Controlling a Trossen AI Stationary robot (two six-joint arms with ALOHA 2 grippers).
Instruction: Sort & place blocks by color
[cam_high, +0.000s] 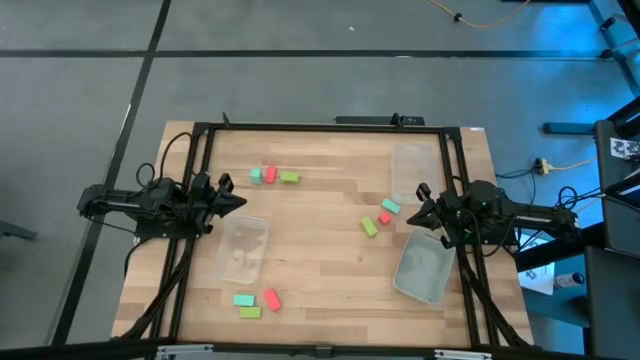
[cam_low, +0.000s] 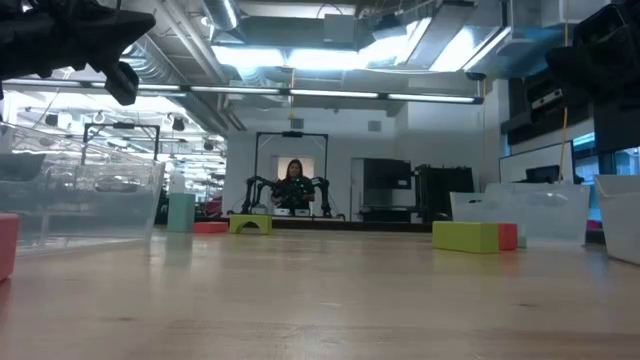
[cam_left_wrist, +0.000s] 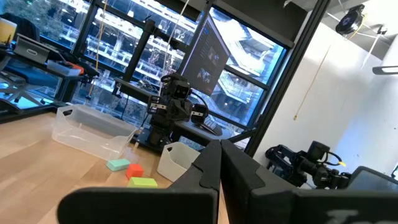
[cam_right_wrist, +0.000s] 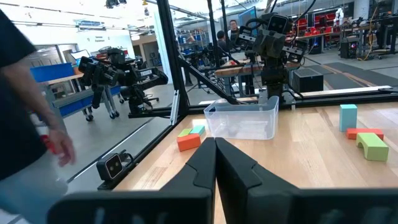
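Nine small blocks lie on the wooden table in three mixed groups. At the far side are a teal block (cam_high: 257, 175), a red one (cam_high: 269, 175) and a lime one (cam_high: 290, 177). At the right are teal (cam_high: 390, 206), red (cam_high: 384, 217) and lime (cam_high: 369, 227). At the near side are teal (cam_high: 243, 299), red (cam_high: 271, 298) and lime (cam_high: 249, 312). My left gripper (cam_high: 243, 201) is shut and empty at the table's left; its own view (cam_left_wrist: 217, 168) shows the fingers together. My right gripper (cam_high: 408, 213) is shut and empty at the right, also in its own view (cam_right_wrist: 216, 162).
Three tubs stand on the table: one left of centre (cam_high: 243, 247), one at the far right (cam_high: 410, 165), one at the near right (cam_high: 422, 268). A black frame (cam_high: 320, 126) rings the table. A person (cam_right_wrist: 37, 124) passes beside the table; another (cam_low: 295, 185) is far behind.
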